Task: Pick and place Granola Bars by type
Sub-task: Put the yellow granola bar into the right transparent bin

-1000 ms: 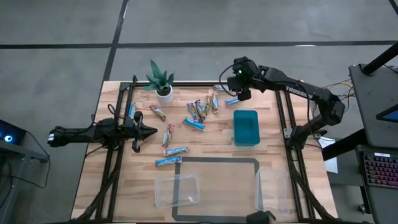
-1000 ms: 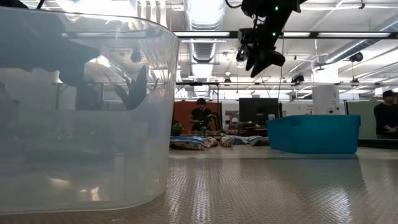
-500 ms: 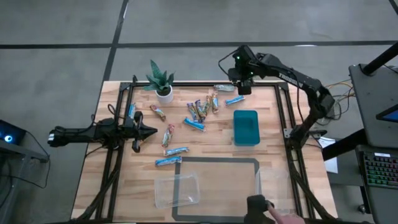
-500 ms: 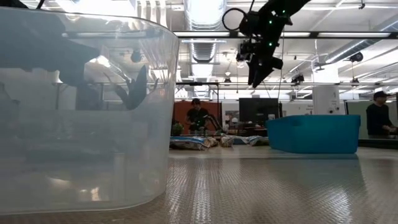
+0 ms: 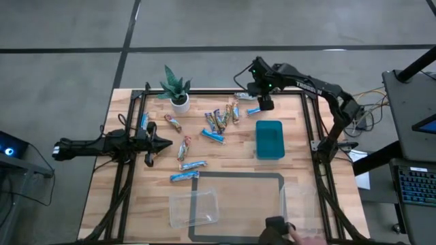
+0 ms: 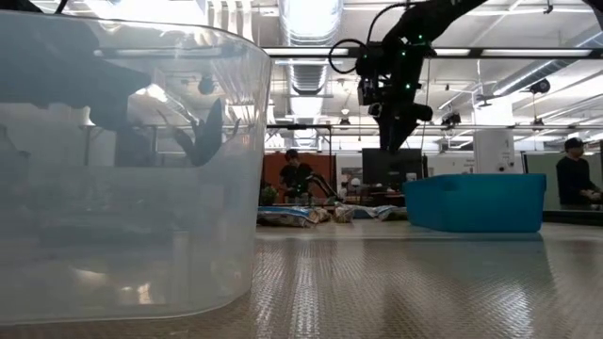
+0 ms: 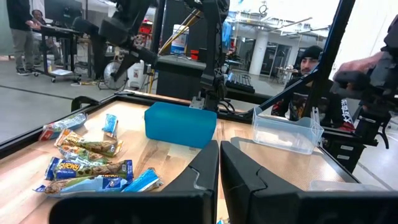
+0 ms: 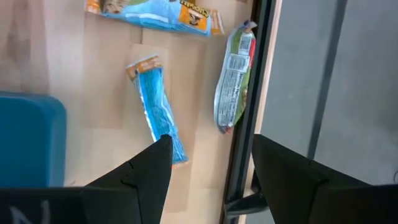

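Right gripper [image 8: 208, 165]: jaws half open, nothing between them. A blue wrapped bar [image 8: 157, 106] lies on the wooden tabletop [image 8: 93, 74] ahead of one jaw, its end hidden behind that tip. A silvery-green bar [image 8: 234, 78] lies ahead of the gap, against the tabletop's dark edge rail [image 8: 252, 99]. A blue-orange bar [image 8: 155, 14] lies farther ahead. A teal bin corner [image 8: 28, 143] sits beside the jaws.

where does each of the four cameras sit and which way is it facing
High view: above, looking straight down on the table; shows both arms, the left gripper and the right gripper.
Low view: at table-top height, looking level past a clear tub; right gripper hangs overhead.
Left wrist view: looks across the table past its shut fingers.
Right wrist view: looks down past open fingers on a blue bar.
Shared: all four show the teal bin.
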Action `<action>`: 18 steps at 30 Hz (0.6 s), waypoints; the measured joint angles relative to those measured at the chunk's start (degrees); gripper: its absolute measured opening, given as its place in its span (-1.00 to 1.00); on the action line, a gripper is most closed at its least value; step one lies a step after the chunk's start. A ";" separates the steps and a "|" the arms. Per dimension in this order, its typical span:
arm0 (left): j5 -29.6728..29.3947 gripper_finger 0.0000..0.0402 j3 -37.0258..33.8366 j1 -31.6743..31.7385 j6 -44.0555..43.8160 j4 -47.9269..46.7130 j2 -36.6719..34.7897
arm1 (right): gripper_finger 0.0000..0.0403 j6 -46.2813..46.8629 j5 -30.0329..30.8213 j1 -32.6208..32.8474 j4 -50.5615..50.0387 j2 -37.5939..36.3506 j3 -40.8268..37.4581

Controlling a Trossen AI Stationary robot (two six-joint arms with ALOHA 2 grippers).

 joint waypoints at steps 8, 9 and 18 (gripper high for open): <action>0.00 -1.00 0.00 0.00 0.00 0.00 -0.01 | 0.04 -1.89 -0.30 1.06 5.13 -0.44 -5.15; 0.00 -1.00 0.00 -0.01 0.00 0.00 -0.01 | 0.04 -2.01 -0.37 1.21 5.65 -0.44 -5.83; 0.00 -1.00 0.00 -0.01 0.00 0.00 -0.02 | 0.04 -2.14 -1.90 1.95 9.55 -0.46 -11.83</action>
